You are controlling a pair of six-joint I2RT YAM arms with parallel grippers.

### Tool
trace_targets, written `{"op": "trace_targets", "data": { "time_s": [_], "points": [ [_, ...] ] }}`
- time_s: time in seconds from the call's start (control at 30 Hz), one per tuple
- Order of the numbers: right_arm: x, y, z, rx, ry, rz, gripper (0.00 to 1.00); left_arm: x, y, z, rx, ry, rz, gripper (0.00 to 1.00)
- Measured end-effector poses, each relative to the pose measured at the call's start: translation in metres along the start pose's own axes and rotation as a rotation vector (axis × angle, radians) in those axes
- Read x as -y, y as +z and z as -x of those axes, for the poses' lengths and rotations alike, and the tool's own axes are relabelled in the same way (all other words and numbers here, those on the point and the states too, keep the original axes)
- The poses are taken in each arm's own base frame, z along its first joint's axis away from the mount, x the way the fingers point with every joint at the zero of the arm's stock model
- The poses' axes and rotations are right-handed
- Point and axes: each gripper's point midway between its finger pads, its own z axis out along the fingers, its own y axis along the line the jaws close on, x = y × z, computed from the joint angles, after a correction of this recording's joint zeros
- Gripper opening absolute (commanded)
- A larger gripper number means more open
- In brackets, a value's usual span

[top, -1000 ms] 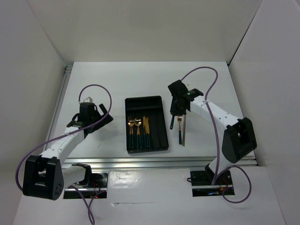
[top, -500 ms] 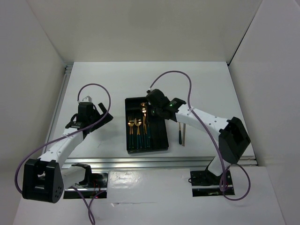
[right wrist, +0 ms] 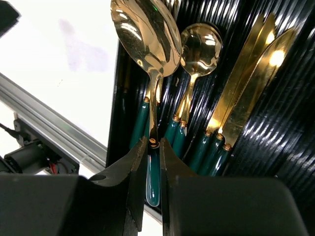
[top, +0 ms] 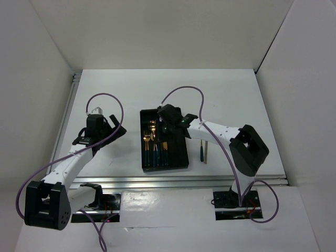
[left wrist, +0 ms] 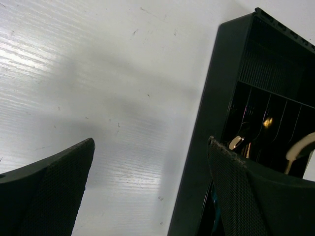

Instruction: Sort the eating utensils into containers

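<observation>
The black tray (top: 181,153) lies in the middle of the table. Gold spoons with teal handles (top: 147,143) lie in its left compartments and gold knives (top: 164,147) beside them. My right gripper (top: 160,125) is over the tray's left part, shut on the teal handle of a gold spoon (right wrist: 143,34), which hangs above the spoon (right wrist: 199,46) and knives (right wrist: 248,78) lying in the tray (right wrist: 275,147). A teal-handled fork (top: 201,151) and a grey stick (top: 206,152) lie on the table right of the tray. My left gripper (left wrist: 150,142) is open and empty, just left of the tray's wall (left wrist: 209,123).
White walls close in the table on three sides. A metal rail (top: 173,181) runs along the near edge, between the two arm bases. Purple cables loop over both arms.
My right gripper carried the spoon it already held left from above the table right of the tray, over the tray's left compartments. The left arm barely moved.
</observation>
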Motion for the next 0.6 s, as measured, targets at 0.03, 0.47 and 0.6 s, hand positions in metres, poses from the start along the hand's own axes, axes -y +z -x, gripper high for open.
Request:
{"op": "trace_targets", "data": {
  "time_s": [0.03,0.47,0.6],
  "points": [
    [0.001,0.004,-0.003,-0.011,0.007,-0.001,0.00,0.000,0.000,0.000,0.001,0.000,-0.001,1.00],
    [0.014,0.040,-0.033,-0.112,0.054,-0.035,0.00,0.000,0.000,0.001,0.001,0.000,0.000,1.00],
    [0.013,0.041,-0.034,-0.113,0.063,-0.036,0.00,-0.002,0.000,0.002,0.004,-0.004,0.003,1.00]
  ]
}}
